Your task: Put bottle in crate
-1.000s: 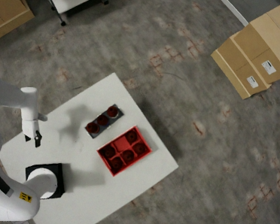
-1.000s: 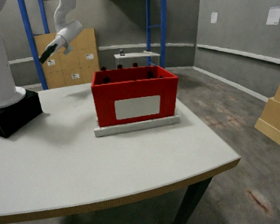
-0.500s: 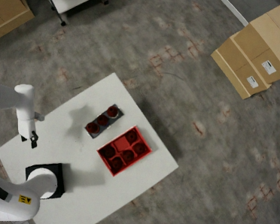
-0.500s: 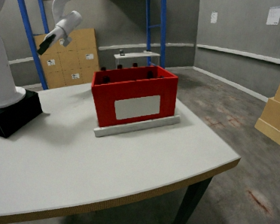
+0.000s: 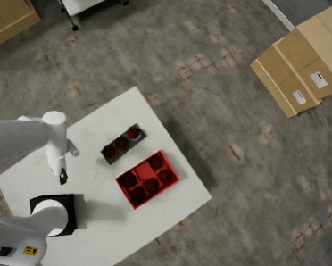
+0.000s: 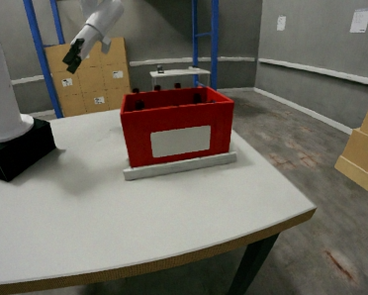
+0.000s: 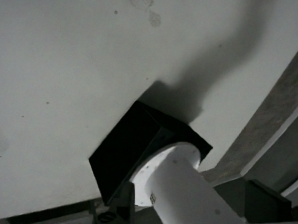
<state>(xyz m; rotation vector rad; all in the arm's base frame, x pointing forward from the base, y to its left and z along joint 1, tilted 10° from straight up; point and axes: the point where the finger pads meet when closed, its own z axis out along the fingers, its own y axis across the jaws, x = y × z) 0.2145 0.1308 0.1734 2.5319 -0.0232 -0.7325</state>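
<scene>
A red crate stands on the white table and holds several dark red bottles; one slot at its far side shows bare red floor. A dark tray beside it carries three bottles in a row. In the side view the crate hides the tray. My gripper is open and empty, high above the table to the left of the tray and well apart from it. It also shows at the upper left of the side view. The wrist view shows the table top and the arm's black base.
The arm's black base stands at the table's near left corner. Cardboard boxes lie on the floor to the right, away from the table. The table edge runs close to the crate's right side.
</scene>
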